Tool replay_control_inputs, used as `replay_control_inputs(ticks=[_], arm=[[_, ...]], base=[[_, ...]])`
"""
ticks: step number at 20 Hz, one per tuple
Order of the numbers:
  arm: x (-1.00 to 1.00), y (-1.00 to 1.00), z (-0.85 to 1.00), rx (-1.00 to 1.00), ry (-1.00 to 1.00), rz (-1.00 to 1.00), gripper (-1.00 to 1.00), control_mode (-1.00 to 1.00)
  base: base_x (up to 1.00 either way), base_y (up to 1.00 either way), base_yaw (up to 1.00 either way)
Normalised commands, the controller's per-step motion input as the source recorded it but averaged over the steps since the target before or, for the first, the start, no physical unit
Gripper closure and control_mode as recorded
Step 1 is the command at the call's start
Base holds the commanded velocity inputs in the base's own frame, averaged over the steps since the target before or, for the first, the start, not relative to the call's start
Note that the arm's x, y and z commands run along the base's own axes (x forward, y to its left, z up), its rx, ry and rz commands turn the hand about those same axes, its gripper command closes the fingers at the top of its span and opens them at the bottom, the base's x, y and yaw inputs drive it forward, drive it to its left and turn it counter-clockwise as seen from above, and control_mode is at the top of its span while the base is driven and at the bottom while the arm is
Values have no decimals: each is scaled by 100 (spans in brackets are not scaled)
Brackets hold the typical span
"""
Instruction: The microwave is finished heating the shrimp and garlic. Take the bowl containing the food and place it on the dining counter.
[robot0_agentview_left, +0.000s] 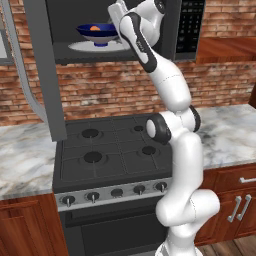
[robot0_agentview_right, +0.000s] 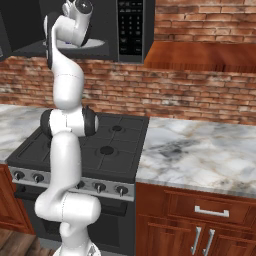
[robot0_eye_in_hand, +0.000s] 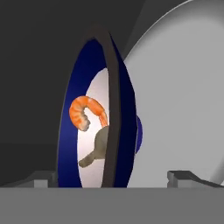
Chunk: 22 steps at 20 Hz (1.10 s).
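The microwave (robot0_agentview_left: 191, 25) hangs open above the stove, its door (robot0_agentview_left: 46, 75) swung out to the left. Inside it, the dark blue bowl (robot0_agentview_left: 97, 32) stands on the white turntable plate (robot0_agentview_left: 95, 47). My arm reaches up into the cavity from the right. In the rolled hand view the bowl (robot0_eye_in_hand: 127, 100) appears edge-on, with the orange shrimp (robot0_eye_in_hand: 85, 111) and the grey-brown garlic (robot0_eye_in_hand: 99, 146) on its white inside. My gripper (robot0_eye_in_hand: 114, 180) is open, and the bowl's rim lies between the two fingertips (robot0_eye_in_hand: 41, 179). The dining counter is out of view.
Below the microwave is a black stove (robot0_agentview_left: 115, 150) with knobs. A marble worktop (robot0_agentview_right: 200, 150) runs along the brick wall on both sides, over reddish wood cabinets (robot0_agentview_right: 210, 225). The microwave's keypad (robot0_agentview_right: 131, 27) is just right of my arm.
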Motion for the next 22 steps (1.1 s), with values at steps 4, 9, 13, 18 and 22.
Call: replay_control_inputs(ticks=[4, 9, 13, 18, 22], arm=[[0, 5, -21, 0, 0, 0, -100, -100], [0, 6, -19, 0, 0, 0, 100, -100], [0, 0, -12, 0, 0, 0, 100, -100], [0, 0, 0, 0, 0, 0, 100, -100], [-15, -2, 0, 0, -1, 0, 100, -100]], base=[[0, 0, 0], [0, 0, 0], [0, 0, 0], [0, 0, 0], [0, 0, 0]])
